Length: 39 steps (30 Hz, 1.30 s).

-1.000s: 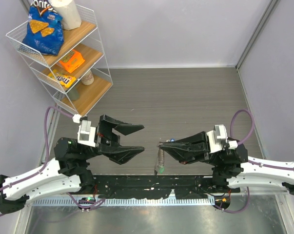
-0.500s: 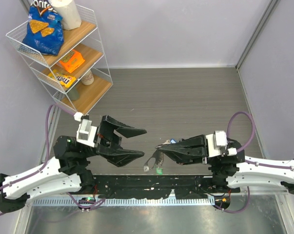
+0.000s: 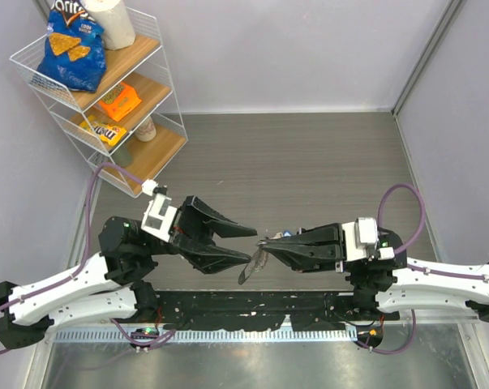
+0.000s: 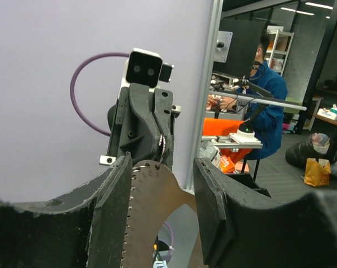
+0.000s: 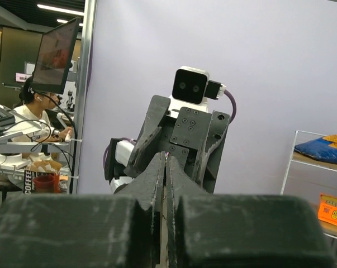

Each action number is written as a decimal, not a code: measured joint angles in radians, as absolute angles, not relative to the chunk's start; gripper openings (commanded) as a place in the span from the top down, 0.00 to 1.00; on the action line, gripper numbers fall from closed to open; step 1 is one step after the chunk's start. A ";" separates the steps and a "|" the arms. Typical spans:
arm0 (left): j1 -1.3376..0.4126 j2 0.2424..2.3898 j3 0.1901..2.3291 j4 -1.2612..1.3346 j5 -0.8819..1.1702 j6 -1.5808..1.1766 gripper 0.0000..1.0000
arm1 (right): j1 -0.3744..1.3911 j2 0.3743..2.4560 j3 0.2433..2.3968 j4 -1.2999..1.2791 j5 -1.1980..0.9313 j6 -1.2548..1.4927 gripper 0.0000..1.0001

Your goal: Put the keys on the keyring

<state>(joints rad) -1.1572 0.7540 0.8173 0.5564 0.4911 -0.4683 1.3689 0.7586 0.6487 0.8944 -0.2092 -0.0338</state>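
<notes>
Right gripper [image 3: 268,241]: fingers pressed together, pinching the keyring [image 4: 162,149] at the tips. Only a short thin loop of it shows below the pinch. The right wrist view has a hair of wire in the seam between the closed fingers.

A silver key [image 3: 250,266] hangs off the ring, clear of the table. From above, its long axis slants from the right fingertips down and left toward the arm bases, free end lowest. In the left wrist view it hangs near upright, flat face to the camera, with stamped digits and a row of small holes along one edge.

A small blue thing shows past the far edge of the right fingers. Whether it is attached to anything or lies on the table below cannot be told.

Left gripper [image 3: 252,245]: jaws apart, one finger either side of the hanging key. Whether they touch it cannot be told.

Table [image 3: 309,162]: grey wood-grain. Pale lilac walls.

Far left corner holds a wire shelf rack [image 3: 159,154] with a Doritos bag [image 3: 70,44] on top.

Beyond the enclosure there is a person [image 4: 269,61] in blue and a monitor [image 5: 59,53].
</notes>
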 measured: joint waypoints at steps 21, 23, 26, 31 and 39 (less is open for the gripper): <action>-1.157 0.750 0.819 0.526 0.507 -0.471 0.60 | 1.369 0.799 0.685 0.889 -0.224 -0.048 0.95; -1.157 0.744 0.819 0.526 0.507 -0.471 0.60 | 1.369 0.799 0.685 0.889 -0.224 -0.048 0.95; -1.157 0.741 0.819 0.527 0.507 -0.471 0.61 | 1.369 0.799 0.685 0.886 -0.224 -0.048 0.95; -1.157 0.748 0.819 0.527 0.507 -0.472 0.63 | 1.369 0.799 0.686 0.878 -0.224 -0.047 0.95; -1.157 0.757 0.823 0.527 0.508 -0.472 0.68 | 1.369 0.808 0.693 0.862 -0.231 -0.047 0.95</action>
<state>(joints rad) -1.1572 0.7570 0.8230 0.5266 0.5076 -0.4717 1.3689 0.8082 0.6933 0.8623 -0.2310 -0.0471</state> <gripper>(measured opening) 0.345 0.066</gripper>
